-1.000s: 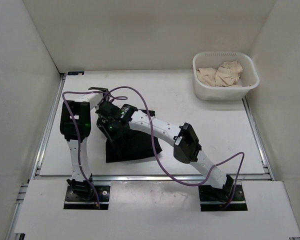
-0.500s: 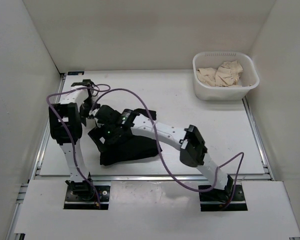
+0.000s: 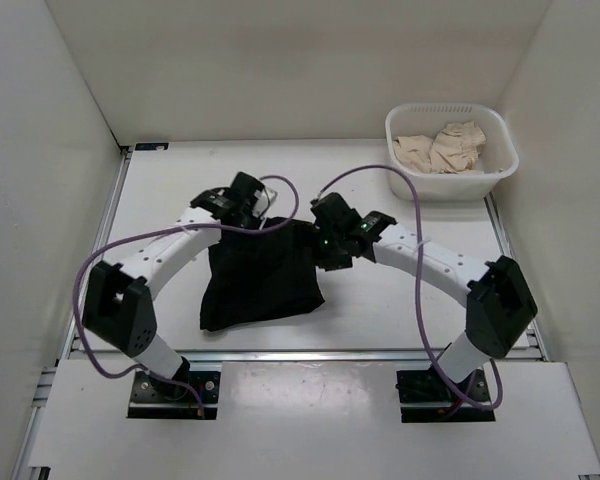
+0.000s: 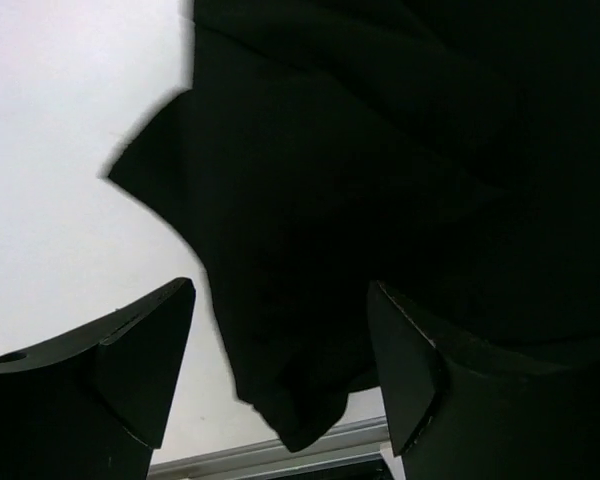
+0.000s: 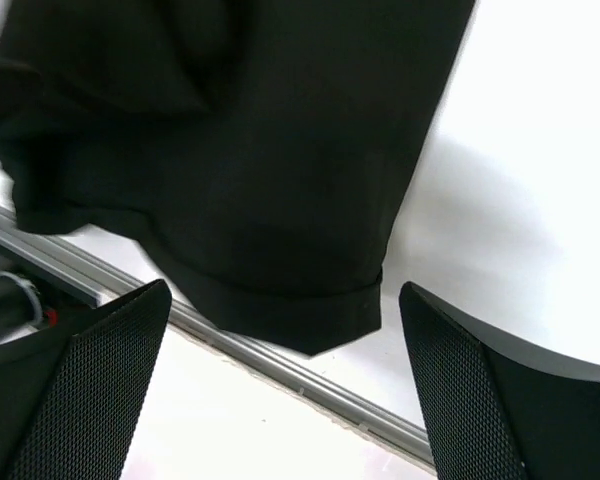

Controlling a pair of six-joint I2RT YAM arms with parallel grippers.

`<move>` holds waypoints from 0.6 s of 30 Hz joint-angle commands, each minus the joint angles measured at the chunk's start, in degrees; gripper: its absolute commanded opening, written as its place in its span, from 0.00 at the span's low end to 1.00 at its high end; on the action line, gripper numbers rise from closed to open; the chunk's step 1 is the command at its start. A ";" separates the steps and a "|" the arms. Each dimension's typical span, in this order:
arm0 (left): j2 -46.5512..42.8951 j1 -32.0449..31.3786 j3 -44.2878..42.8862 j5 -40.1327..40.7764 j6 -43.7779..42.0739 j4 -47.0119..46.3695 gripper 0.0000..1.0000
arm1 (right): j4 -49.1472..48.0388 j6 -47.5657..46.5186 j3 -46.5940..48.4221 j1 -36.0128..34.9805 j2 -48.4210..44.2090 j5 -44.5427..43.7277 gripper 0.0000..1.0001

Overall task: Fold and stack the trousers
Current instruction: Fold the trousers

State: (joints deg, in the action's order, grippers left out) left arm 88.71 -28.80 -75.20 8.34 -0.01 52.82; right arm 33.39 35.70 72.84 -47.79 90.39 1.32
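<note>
The black trousers (image 3: 260,278) lie folded into a rough square in the middle of the table. My left gripper (image 3: 248,216) hovers over their far left corner. In the left wrist view this gripper (image 4: 285,375) is open, with rumpled black fabric (image 4: 360,180) lying below the gap. My right gripper (image 3: 330,258) sits at the far right edge of the trousers. In the right wrist view this gripper (image 5: 290,395) is wide open, nothing between its fingers (image 5: 490,390), and a hemmed leg end (image 5: 280,200) lies flat beyond them.
A white basket (image 3: 450,186) holding crumpled beige cloth (image 3: 442,146) stands at the back right. A metal rail (image 3: 310,353) runs along the table's near edge. White walls close in the left, right and back sides.
Both grippers have opened and let go of the trousers. The arms swung from the left side to the far edge, left and right. The trousers now lie a little narrower.
</note>
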 commanded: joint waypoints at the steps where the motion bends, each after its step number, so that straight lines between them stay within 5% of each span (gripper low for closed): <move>1: 2.43 -2.84 2.78 0.80 0.01 -3.85 0.82 | -8.94 2.96 -4.27 0.76 1.45 5.95 0.99; 7: 7.18 -6.18 2.86 0.19 0.01 -6.76 0.82 | -13.52 5.69 -10.68 1.91 3.56 8.08 0.99; 11: 10.77 -5.66 2.34 3.16 0.01 -7.29 0.53 | -16.94 8.41 -15.08 1.91 4.09 10.45 0.99; 12: 10.79 -5.66 1.21 5.52 0.01 -7.81 0.28 | -17.65 8.42 -15.79 1.91 4.09 10.45 0.97; 13: 11.39 -4.61 0.59 6.59 0.01 -7.82 0.18 | -18.26 8.42 -16.41 1.91 4.09 10.45 0.96; 17: 11.40 -0.83 -3.46 8.88 0.01 -7.82 0.14 | -19.50 8.42 -18.60 1.91 5.32 12.21 0.64; 18: 11.40 -0.13 -4.16 9.41 0.01 -7.82 0.14 | -19.50 8.42 -18.61 1.91 5.85 12.21 0.50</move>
State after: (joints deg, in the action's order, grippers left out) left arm 101.91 -31.27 -75.24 13.37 -0.14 47.09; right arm 16.40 43.62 54.94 -45.91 94.85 11.46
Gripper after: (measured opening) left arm 0.155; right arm 0.552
